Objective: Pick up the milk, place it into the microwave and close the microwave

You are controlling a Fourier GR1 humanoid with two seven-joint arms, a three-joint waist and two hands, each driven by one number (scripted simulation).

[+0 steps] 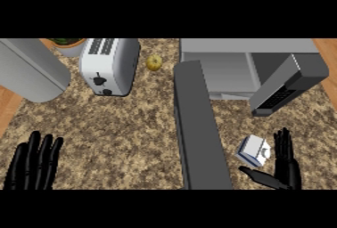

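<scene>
While our right hand (288,169) lay unclenched beside the one milk (252,150), our left hand (31,167) rested, fingers straight; one microwave (247,45) gaped.

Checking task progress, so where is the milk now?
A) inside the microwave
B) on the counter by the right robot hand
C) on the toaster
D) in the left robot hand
B: the milk sits on the counter beside the open right robot hand, outside the microwave, whose door stands open.
</scene>
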